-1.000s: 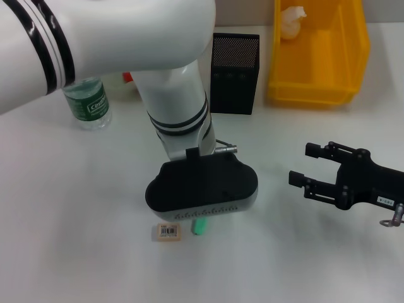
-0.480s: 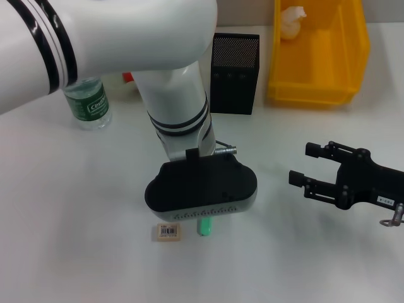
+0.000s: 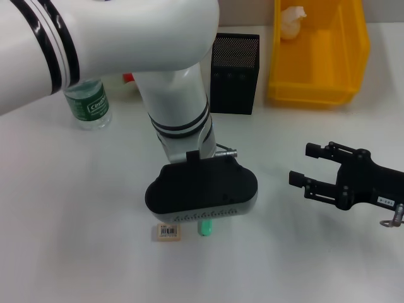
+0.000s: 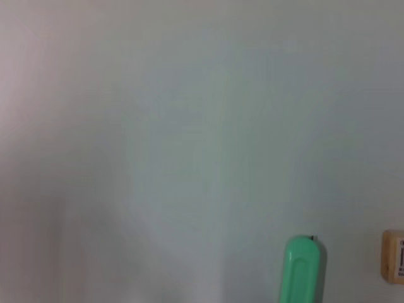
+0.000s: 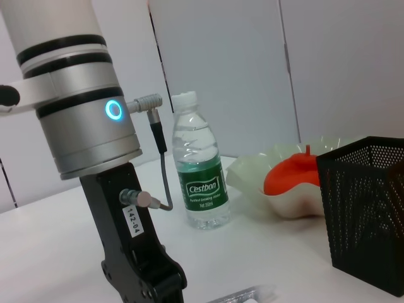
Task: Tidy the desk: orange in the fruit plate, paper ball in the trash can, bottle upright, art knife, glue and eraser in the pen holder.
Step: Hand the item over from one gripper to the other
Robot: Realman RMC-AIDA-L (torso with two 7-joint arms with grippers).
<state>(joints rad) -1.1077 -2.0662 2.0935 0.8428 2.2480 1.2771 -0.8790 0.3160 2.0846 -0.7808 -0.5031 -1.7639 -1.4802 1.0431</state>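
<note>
White and plain, the desk (image 3: 76,208) carried everything, and the left arm's black wrist housing served as the landmark at its middle. Largest beyond it was the trash can (image 3: 319,60), far off toward the right rear, with the paper ball (image 3: 291,22) already lying in its back corner. Straight behind the housing stood the pen holder (image 3: 234,72). The fruit plate (image 5: 278,183) sat behind and left of the housing, the orange (image 5: 290,177) resting in it, and the bottle (image 3: 88,104) stood upright farther left.

The left gripper (image 3: 202,211) hung low under the housing; whether its fingers were spread or closed could not be told, nor whether they touched anything. Directly below it lay the green art knife, its long axis running toward the robot and only its near end showing past the housing. Just left of that end, apart from it, lay the eraser (image 3: 168,231).

The right gripper (image 3: 303,165) hovered well to the housing's right, fingers parted and empty. The left arm was much the nearer to the art knife, and nothing stood between.
</note>
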